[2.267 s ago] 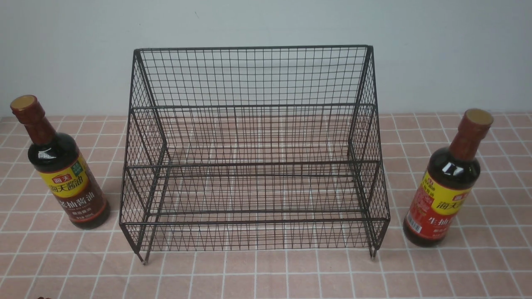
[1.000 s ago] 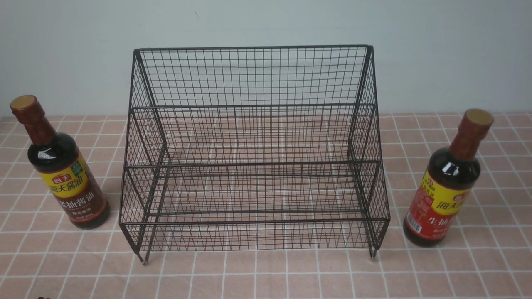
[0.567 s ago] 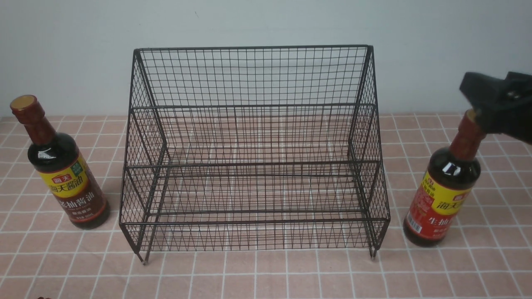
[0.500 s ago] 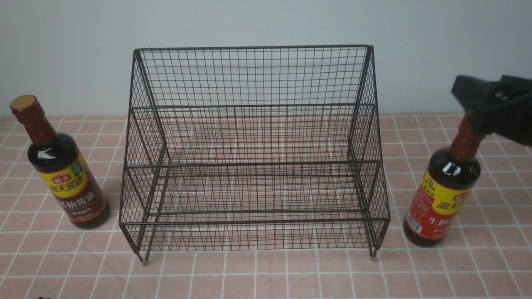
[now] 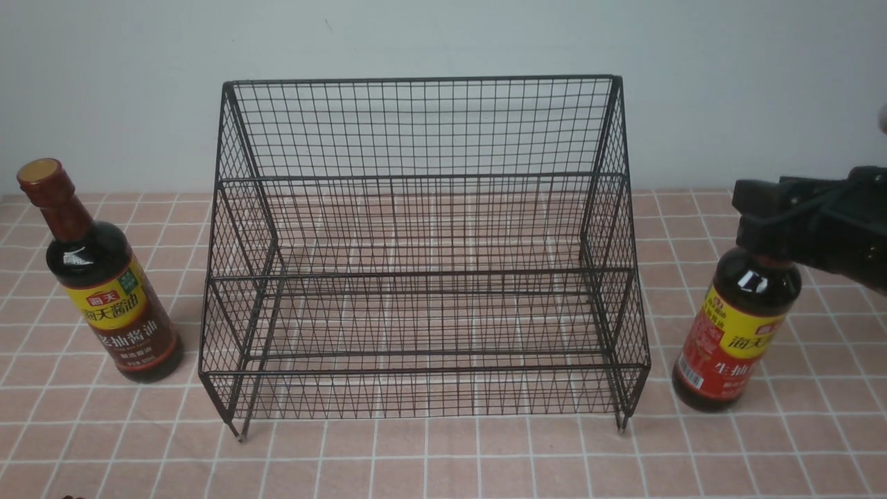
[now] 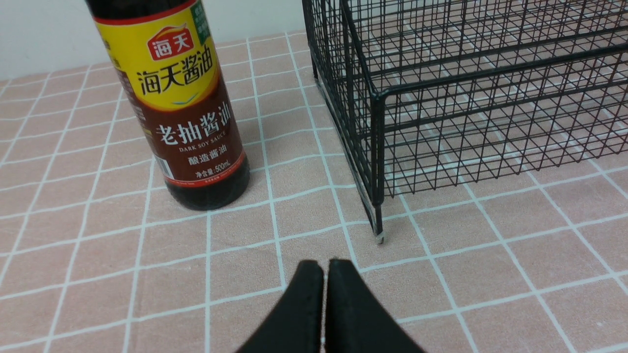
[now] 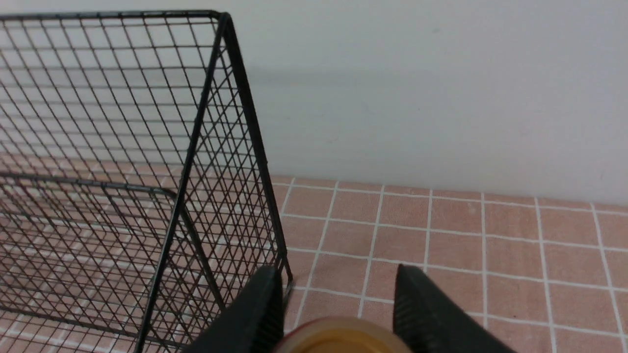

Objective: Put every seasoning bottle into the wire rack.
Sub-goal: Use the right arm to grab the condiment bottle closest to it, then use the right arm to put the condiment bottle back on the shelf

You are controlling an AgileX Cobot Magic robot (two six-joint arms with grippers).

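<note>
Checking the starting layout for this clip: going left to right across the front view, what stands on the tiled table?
brown-label bottle → wire rack → red-label bottle

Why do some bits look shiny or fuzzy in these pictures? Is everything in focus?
Front view: a white glare spot sits on the red-label bottle's dark shoulder, and both bottles lean outward, likely from lens distortion. Left wrist view: the brown-label bottle is sharp, its print readable. Right wrist view: the tan cap is blurred, seemingly too close.
</note>
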